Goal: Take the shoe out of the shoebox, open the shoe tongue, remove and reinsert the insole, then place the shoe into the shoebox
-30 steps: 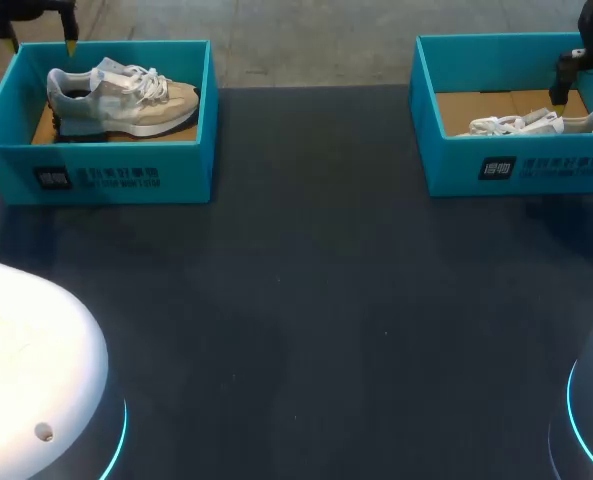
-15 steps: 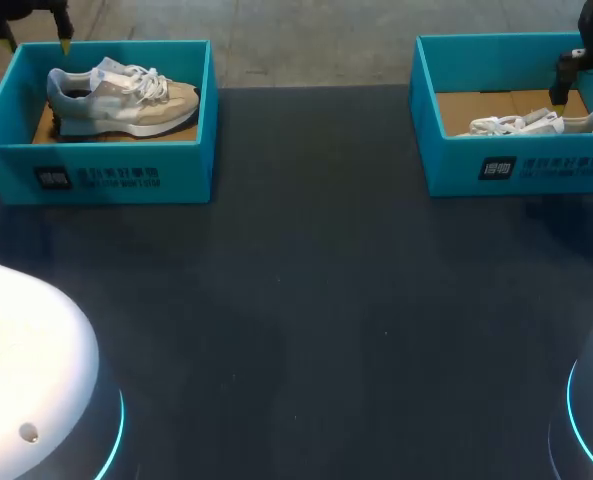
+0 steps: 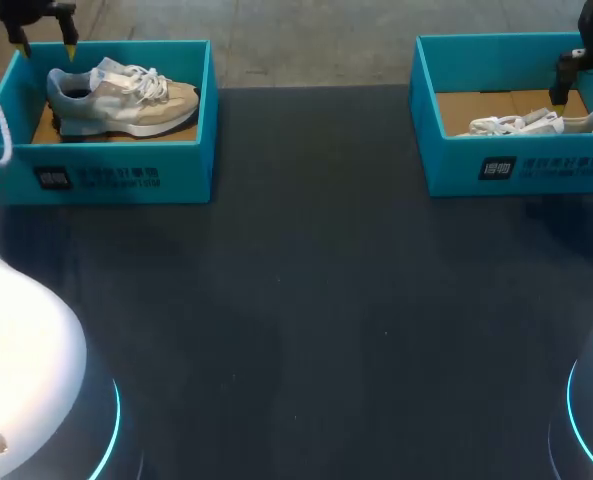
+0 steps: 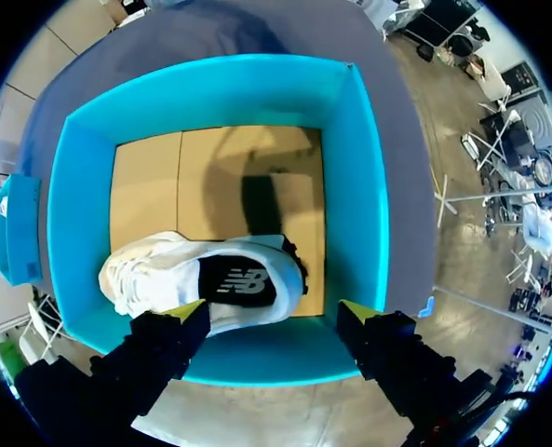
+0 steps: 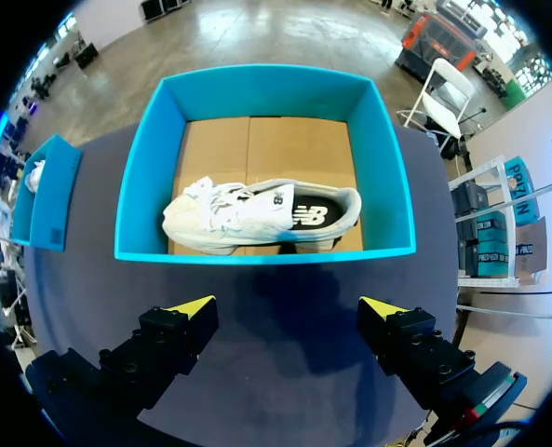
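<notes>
Shifted slightly right, the left gripper [image 3: 47,46] hangs spread and empty by the heel of the shoe [image 3: 121,95], which lies in its shoebox [image 3: 106,165] at upper left. Nothing looks done yet, so every step seems to remain. The right gripper [image 5: 287,309], likewise spread and empty, hovers at upper right.

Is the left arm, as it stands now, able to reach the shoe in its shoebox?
Probably yes. The left pincer hangs open over the edge of the shoebox. The box has no lid, and nothing lies over the shoe.
</notes>
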